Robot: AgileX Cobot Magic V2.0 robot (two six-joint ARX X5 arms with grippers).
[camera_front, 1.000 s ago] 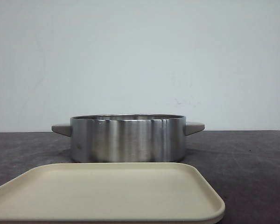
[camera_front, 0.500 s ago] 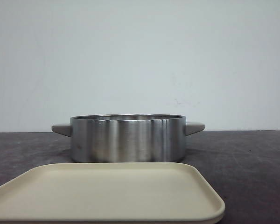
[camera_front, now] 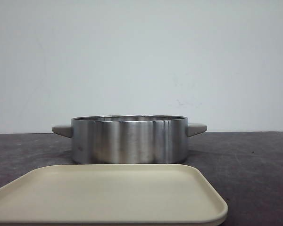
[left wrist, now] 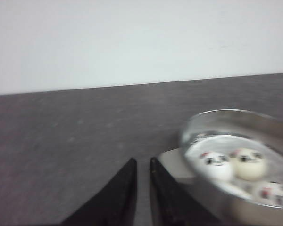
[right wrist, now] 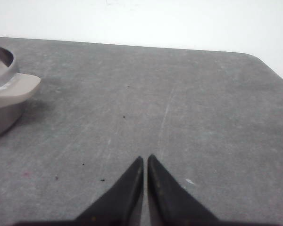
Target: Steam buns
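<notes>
Three white panda-faced buns [left wrist: 217,165] show inside the steel pot [left wrist: 226,115] in the blurred left wrist view; a fourth is not visible. In the front view the pot's wall [camera_front: 129,140] hides its contents. My left gripper [left wrist: 142,161] is shut but for a narrow gap, empty, high over the dark table beside the pot's beige handle [left wrist: 172,165]. My right gripper [right wrist: 145,157] is shut and empty over bare table, well away from the pot's other handle [right wrist: 14,87]. Neither gripper shows in the front view.
A beige rectangular tray [camera_front: 108,193] lies in front of the pot, nearest the camera. The dark grey table [right wrist: 179,94] ends at a rounded corner beyond my right gripper. A white wall stands behind.
</notes>
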